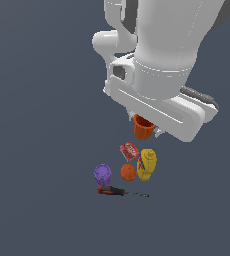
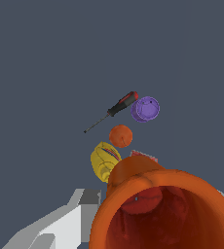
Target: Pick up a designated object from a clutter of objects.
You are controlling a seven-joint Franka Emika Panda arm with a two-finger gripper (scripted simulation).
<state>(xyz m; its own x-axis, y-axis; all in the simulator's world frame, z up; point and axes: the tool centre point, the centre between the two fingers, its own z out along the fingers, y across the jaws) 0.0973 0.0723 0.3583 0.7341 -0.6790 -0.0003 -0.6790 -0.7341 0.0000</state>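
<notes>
Cup point(image 1: 143, 126) hangs in the air, clamped in the gripper point(image 1: 146, 131), clear above the clutter: red box point(image 1: 129, 150), yellow bottle point(image 1: 147, 164), orange ball point(image 1: 128, 172), purple cup point(image 1: 103, 174), screwdriver point(image 1: 113, 190).

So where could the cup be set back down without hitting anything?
The floor is bare on every side of the cluster. Crowded: purple cup, orange ball, yellow bottle, red box and screwdriver sit close together below the cup in the end effector.
</notes>
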